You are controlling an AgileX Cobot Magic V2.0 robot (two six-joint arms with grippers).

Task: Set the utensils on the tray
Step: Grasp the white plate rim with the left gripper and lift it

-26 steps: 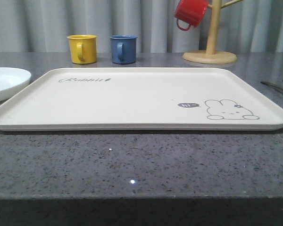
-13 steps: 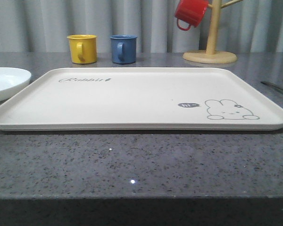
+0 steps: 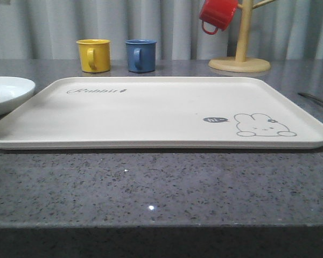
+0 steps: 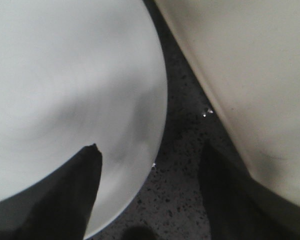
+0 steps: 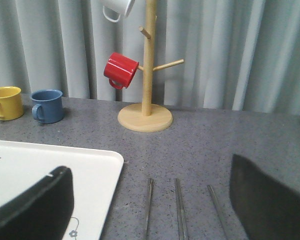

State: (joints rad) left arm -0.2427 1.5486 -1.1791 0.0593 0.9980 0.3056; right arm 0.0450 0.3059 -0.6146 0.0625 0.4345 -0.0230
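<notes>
Left gripper (image 4: 147,200) poised directly over the near rim of the white plate (image 4: 65,90), jaws spread: one finger (image 4: 65,195) above the plate's inner surface, the other finger (image 4: 225,195) above the strip of grey tabletop (image 4: 182,150) between plate and tray (image 4: 250,75). The rim therefore lies between the two fingers, apparently not yet pinched. In the front view the plate (image 3: 11,88) sits just left of the tray (image 3: 151,113), apart from it, so the carry would run rightward onto the bare tray.

Right gripper (image 5: 150,210), likewise spread, faces three slim metal utensils (image 5: 179,210) lying on the tabletop just right of the tray's corner. Their long axes run roughly parallel, pointing away from the gripper; which is fork, spoon or chopstick cannot be told. The left arm is judged nearer to a grasp.
</notes>
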